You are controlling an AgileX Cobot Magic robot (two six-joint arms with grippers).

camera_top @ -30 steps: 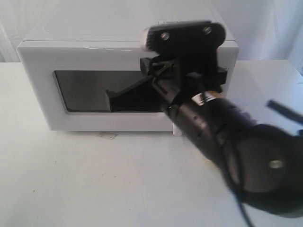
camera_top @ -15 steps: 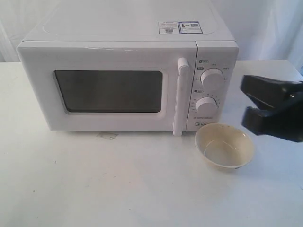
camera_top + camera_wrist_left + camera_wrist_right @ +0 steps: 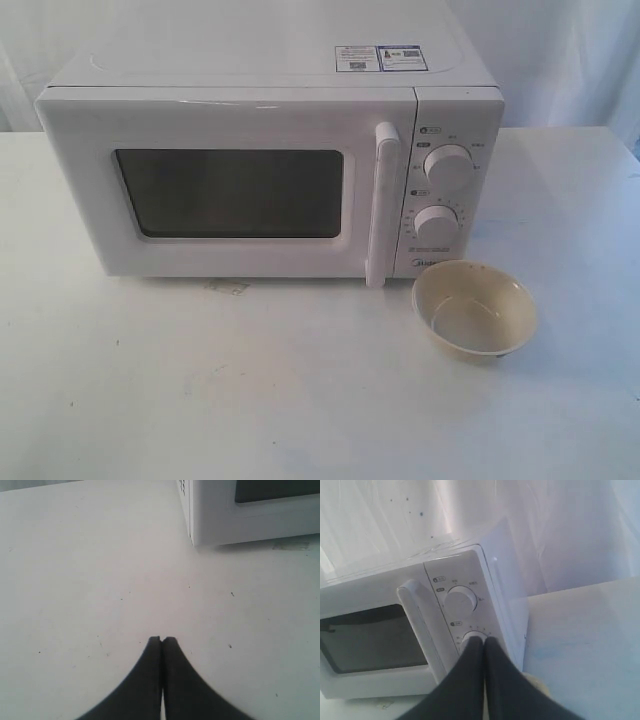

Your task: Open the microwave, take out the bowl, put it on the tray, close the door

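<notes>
The white microwave (image 3: 270, 170) stands at the back of the table with its door (image 3: 230, 190) closed and its bar handle (image 3: 382, 200) upright. The cream-yellow bowl (image 3: 474, 309) sits on the table in front of the control panel, below the two knobs (image 3: 445, 195). No tray shows in any view. Neither arm appears in the exterior view. My left gripper (image 3: 161, 640) is shut and empty over bare table near the microwave's corner (image 3: 195, 530). My right gripper (image 3: 483, 641) is shut and empty, seen against the lower knob (image 3: 472, 636), with a sliver of the bowl (image 3: 537, 682) behind its fingers.
A white table (image 3: 200, 380) carries everything, with a small scuff mark (image 3: 228, 287) under the microwave's front. Pale curtains (image 3: 560, 50) hang behind. Stickers (image 3: 380, 57) lie on the microwave's top.
The right arm, which blocked the microwave's front a second ago, has pulled away to the right and left the exterior view. The bowl and closed door now show fully.
</notes>
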